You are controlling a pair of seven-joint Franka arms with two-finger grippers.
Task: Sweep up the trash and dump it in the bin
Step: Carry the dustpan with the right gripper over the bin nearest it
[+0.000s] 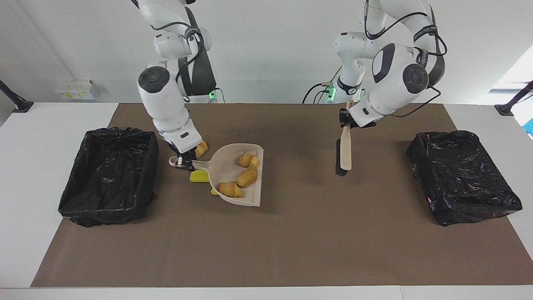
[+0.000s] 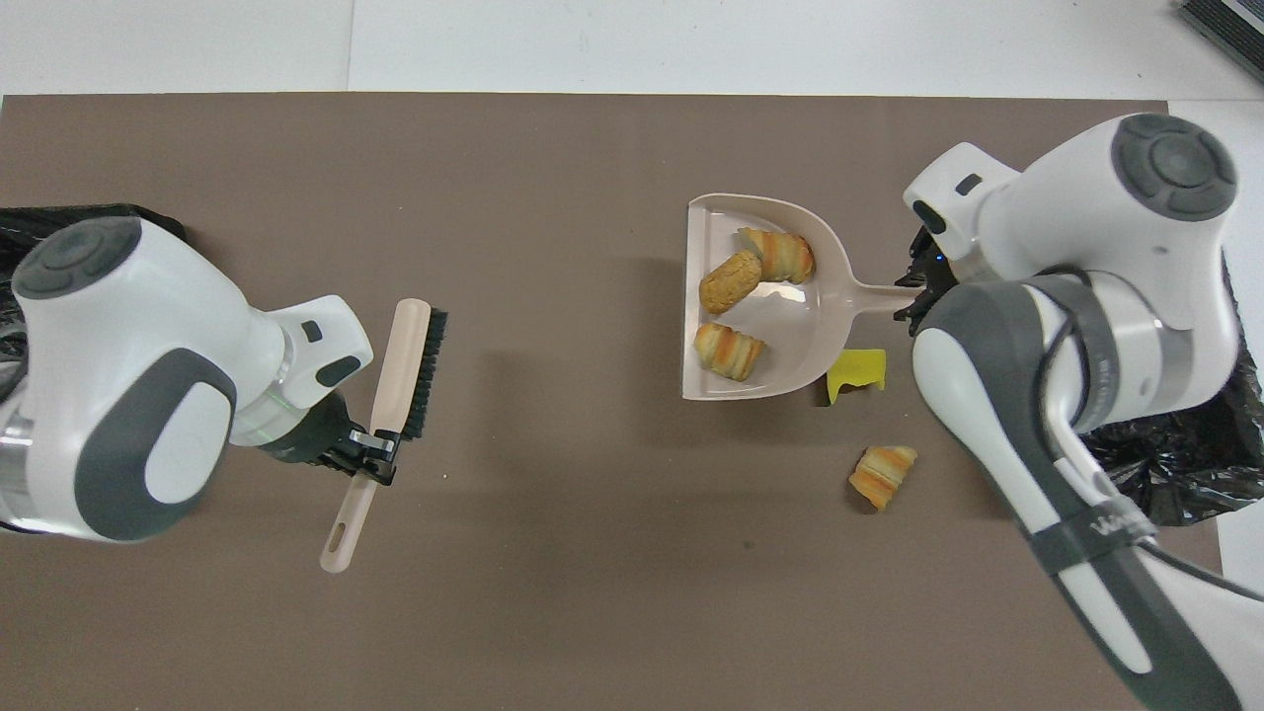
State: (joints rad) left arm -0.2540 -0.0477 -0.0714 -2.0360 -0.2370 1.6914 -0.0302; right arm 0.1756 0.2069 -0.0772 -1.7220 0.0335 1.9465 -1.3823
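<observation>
Right gripper [image 1: 182, 161] grips dustpan [image 1: 233, 175] holding three trash chunks [image 1: 243, 177]; left gripper [image 1: 344, 118] grips brush [image 1: 344, 152].

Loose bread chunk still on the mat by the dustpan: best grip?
Take the bread chunk from straight above, across its narrow width. It lies flat and alone on the mat, clear of the dustpan, so both long sides are open.

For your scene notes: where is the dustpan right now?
The dustpan, held by the right gripper, hangs over the yellow scraps, beside the bin at the right arm's end.
</observation>
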